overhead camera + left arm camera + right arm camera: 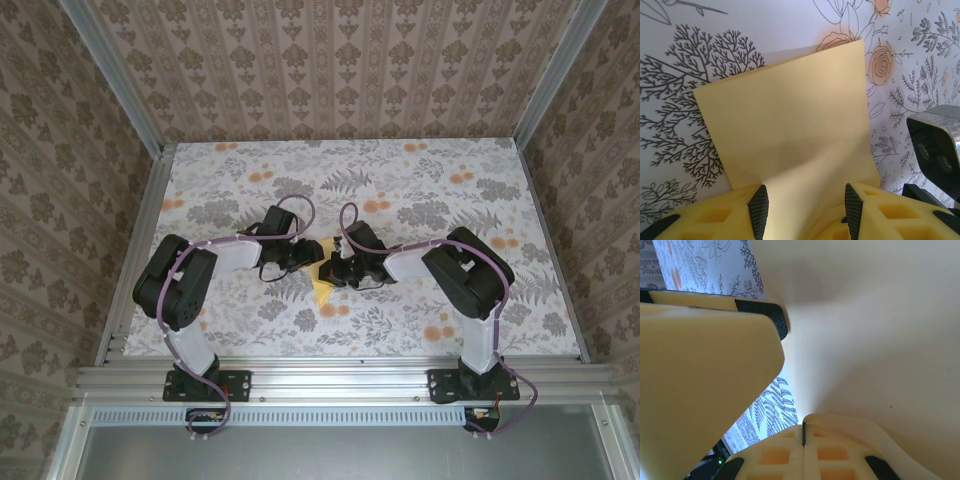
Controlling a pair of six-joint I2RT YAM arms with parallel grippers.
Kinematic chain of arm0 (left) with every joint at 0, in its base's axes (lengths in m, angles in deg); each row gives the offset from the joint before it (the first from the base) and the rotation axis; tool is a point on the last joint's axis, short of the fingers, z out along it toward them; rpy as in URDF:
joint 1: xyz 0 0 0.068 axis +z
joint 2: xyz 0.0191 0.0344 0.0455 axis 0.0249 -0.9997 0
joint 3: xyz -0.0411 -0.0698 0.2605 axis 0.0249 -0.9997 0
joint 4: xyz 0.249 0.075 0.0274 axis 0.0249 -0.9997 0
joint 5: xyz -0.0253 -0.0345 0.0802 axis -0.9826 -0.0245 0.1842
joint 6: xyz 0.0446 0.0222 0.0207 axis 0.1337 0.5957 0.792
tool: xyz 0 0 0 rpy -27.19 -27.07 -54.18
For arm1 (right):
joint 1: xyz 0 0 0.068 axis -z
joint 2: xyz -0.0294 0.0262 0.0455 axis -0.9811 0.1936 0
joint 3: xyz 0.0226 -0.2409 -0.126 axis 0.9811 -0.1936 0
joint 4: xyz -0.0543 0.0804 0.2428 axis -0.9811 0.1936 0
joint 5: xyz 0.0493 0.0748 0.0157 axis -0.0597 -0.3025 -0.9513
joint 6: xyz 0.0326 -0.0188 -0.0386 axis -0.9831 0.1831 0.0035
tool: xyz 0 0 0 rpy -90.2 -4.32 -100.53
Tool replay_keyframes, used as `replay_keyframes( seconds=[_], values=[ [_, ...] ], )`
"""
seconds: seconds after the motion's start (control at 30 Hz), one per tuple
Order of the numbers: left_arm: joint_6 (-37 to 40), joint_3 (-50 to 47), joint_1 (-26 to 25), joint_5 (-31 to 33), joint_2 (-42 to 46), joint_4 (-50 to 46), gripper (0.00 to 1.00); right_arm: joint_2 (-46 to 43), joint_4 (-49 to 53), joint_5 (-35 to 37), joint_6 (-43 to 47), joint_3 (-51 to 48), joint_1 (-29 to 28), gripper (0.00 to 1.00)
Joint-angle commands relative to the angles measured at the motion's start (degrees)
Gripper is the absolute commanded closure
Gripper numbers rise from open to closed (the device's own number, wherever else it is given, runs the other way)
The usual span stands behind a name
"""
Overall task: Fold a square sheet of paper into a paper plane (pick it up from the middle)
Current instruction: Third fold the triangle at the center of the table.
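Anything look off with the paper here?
The square sheet of paper looks askew: it lies doubled over, and a paler under-layer peeks past its far edge, so the edges don't match. Its near part bows up off the table between the open fingers of the left gripper, pinched by the right gripper. Nothing looks torn.

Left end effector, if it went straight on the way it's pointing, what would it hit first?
Probably the square sheet of paper, which rises right ahead of the left end effector. The flowered table lies beyond it, though depth is unclear.
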Motion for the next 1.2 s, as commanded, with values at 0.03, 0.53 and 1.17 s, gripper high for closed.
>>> replay_keyframes(
  seconds=[0.03,0.53,1.17],
  values=[
    [0.84,0.5,-0.42,0.42,-2.22,-2.92,0.51,1.12,-0.17,-1.27,0.68,1.16,-0.27,0.99],
    [0.77,0.5,-0.6,0.47,-2.31,-2.97,0.52,2.14,-0.37,-0.88,0.04,1.11,-0.27,0.98],
    [0.94,0.45,-0.68,0.44,-2.13,-3.05,0.52,2.83,-2.3,1.5,-2.18,-0.02,-0.1,0.98]
  ],
)
